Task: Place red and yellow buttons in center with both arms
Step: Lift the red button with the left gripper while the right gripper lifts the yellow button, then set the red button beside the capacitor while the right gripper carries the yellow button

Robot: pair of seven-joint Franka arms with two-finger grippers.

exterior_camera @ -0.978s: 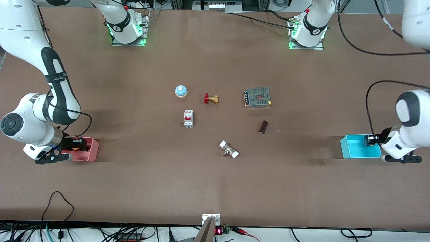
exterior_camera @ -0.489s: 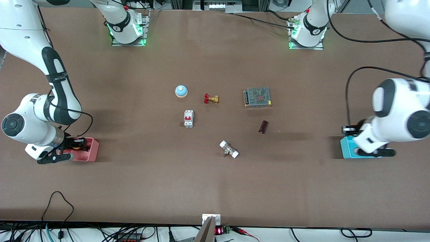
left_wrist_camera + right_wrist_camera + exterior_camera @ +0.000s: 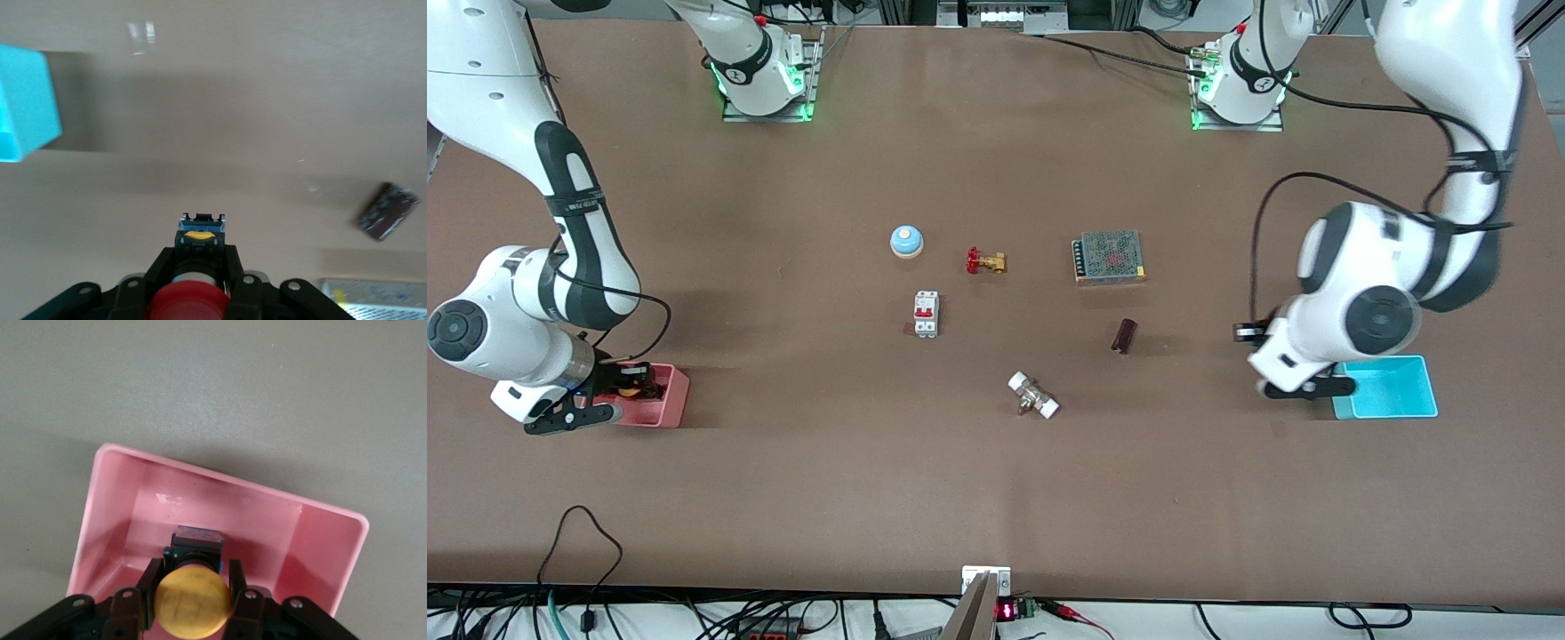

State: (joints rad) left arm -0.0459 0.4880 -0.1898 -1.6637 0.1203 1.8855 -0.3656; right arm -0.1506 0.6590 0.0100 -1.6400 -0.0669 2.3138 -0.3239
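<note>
The matte brown desk (image 3: 996,480) has a loose cluster of parts at its center. The left end effector (image 3: 197,257), clenched on the red mushroom-cap button (image 3: 186,301), hangs beside the blue plastic bin (image 3: 1392,386), center lying toward the right arm's end. The right end effector (image 3: 193,583) grasps the orange-yellow mushroom-cap button (image 3: 193,602) over the pink plastic bin (image 3: 320,540).

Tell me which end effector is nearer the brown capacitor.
Left. The left end effector, holding the red button, is beside the blue bin, near the capacitor; the right end effector is over the pink bin.
</note>
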